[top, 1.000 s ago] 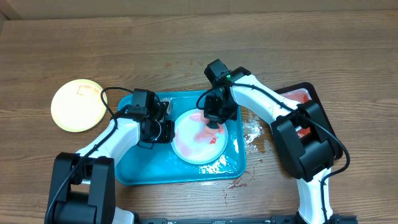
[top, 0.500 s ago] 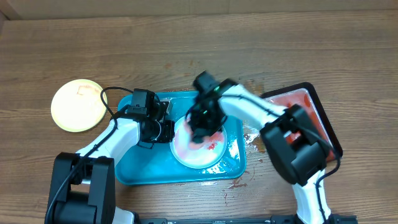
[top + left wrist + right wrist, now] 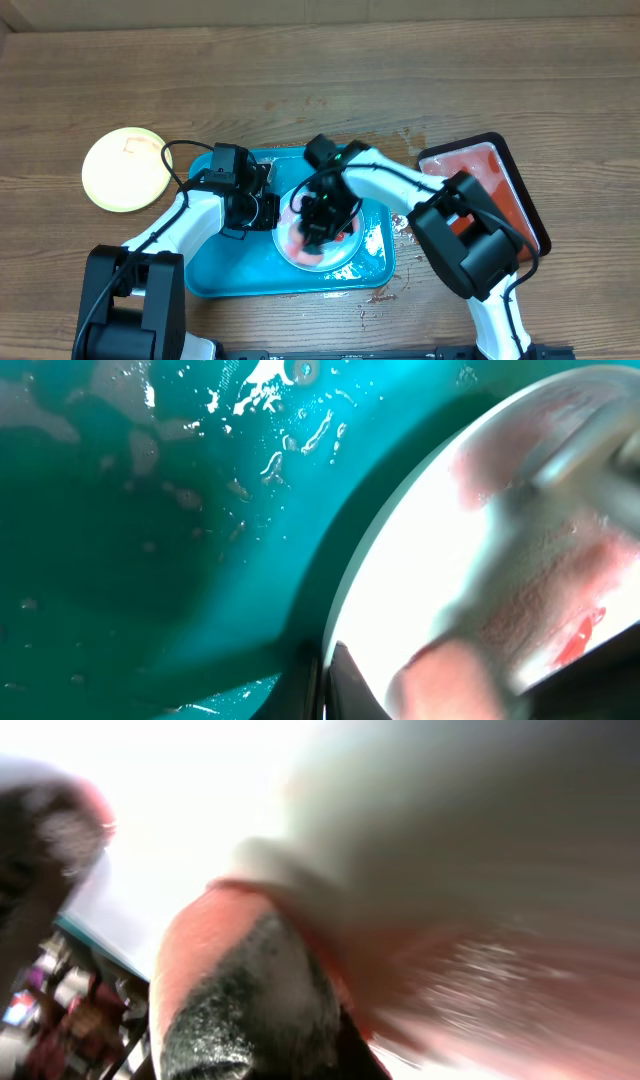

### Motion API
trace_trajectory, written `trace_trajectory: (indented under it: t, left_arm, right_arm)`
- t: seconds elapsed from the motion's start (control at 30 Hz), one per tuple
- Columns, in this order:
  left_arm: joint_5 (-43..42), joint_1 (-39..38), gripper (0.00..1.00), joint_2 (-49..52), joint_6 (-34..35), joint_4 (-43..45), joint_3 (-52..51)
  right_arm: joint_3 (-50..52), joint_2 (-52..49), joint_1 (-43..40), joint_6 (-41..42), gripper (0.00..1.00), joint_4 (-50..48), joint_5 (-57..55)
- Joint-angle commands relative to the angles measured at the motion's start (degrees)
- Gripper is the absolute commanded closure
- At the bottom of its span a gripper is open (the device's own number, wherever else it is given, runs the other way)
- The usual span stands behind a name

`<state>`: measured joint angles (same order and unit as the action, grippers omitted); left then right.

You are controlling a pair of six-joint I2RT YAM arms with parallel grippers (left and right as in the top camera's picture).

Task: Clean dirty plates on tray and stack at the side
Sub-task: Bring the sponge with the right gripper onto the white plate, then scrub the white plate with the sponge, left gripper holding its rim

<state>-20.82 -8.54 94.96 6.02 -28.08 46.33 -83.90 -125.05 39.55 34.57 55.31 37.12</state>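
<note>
A pale plate with red sauce smears lies in the turquoise tray. My left gripper is shut on the plate's left rim; the left wrist view shows its jaws pinching the rim of the plate over the tray floor. My right gripper is over the plate's middle, shut on a dark, red-stained sponge that presses on the plate. A pale yellow plate lies on the table at the left. A third plate is not in view.
A black tray with red liquid stands to the right of the turquoise tray. Water and red spots lie on the wooden table between them. The right arm reaches across the turquoise tray's back right corner.
My right gripper has swept with the sponge from the plate's back right toward its front, uncovering more of the black tray. My left gripper has stayed put, and the plate has shifted slightly toward the front.
</note>
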Motion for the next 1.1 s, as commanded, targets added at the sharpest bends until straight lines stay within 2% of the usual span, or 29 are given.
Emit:
trace_trajectory:
  t: [0.0,0.2,0.53,0.63,0.77,0.97,1.07]
  left_arm:
    - [0.2,0.3,0.96,1.0,1.3,0.5,-0.3]
    - [0.2,0.3,0.96,1.0,1.3,0.5,-0.3]
    - [0.2,0.3,0.95,1.0,1.5,0.5,-0.3]
    - [0.2,0.3,0.95,1.0,1.6,0.4,-0.3]
    - [0.2,0.3,0.96,1.0,1.7,0.5,-0.3]
    - [0.2,0.3,0.96,1.0,1.9,0.3,-0.3]
    - [-0.2,0.3,0.96,1.0,1.9,0.3,-0.3]
  right_arm:
    - [-1.7,-3.5,-4.0,0.3,0.96,4.7,-20.9]
    - [-7.0,-3.2,-5.2,-1.6,0.96,10.9,-37.5]
    - [-7.2,-3.2,-2.2,-1.8,0.96,11.1,-59.0]
    - [-7.2,-3.2,-1.0,-7.0,0.96,10.3,-54.8]
    - [-7.2,-3.2,1.8,-16.9,0.96,8.1,-35.3]
    - [-7.3,-3.2,5.2,-15.4,0.96,7.0,-16.1]
    - [-7.3,-3.2,6.2,-14.8,0.96,4.6,-12.0]
